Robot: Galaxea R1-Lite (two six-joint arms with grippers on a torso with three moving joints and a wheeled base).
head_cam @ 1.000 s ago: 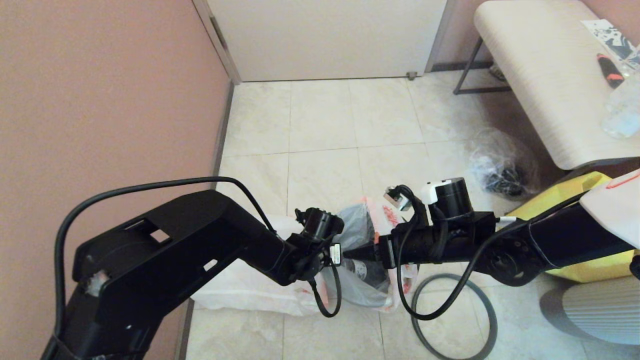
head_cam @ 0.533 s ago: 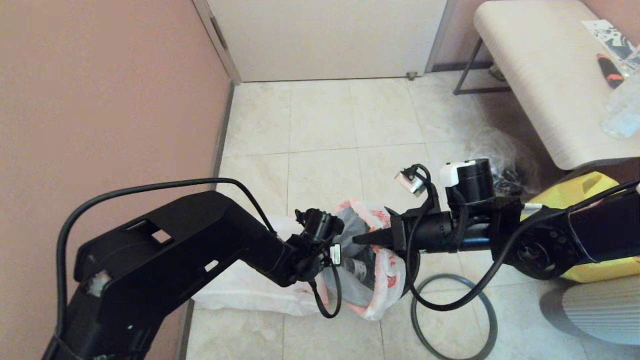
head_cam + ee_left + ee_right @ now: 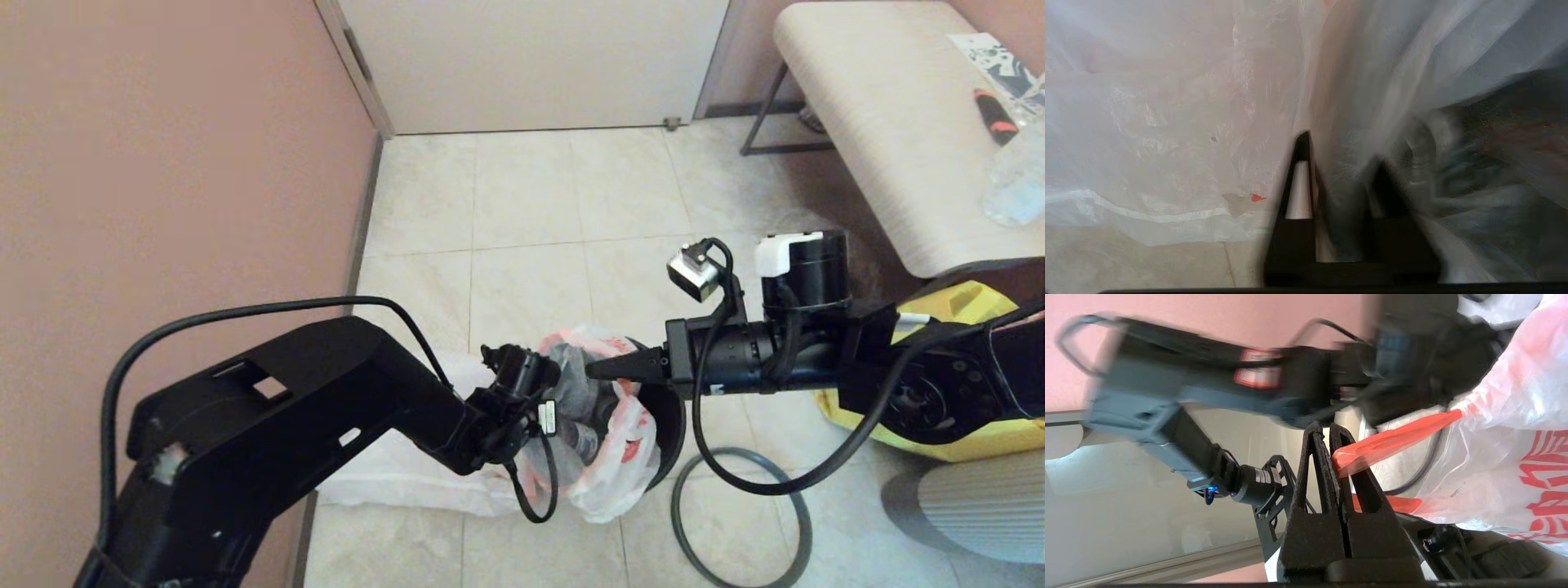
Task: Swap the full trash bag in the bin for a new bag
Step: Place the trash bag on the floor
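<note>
Pinching: right gripper [image 3: 1327,435] clamped on orange-red handle [image 3: 1392,441] of the full trash bag [image 3: 620,445].
Left gripper [image 3: 1337,163]: fingers slightly apart, bag film between them.
Full trash bag: partly in the bin [image 3: 671,425], beside the new bag [image 3: 392,474] lying flat on floor.

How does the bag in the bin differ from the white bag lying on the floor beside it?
The full bag bulges with dark bottles and sits in the bin; the new bag lies flat on the floor. The right gripper pinches the full bag's orange handle; nothing holds the new bag. Both are thin white plastic.
</note>
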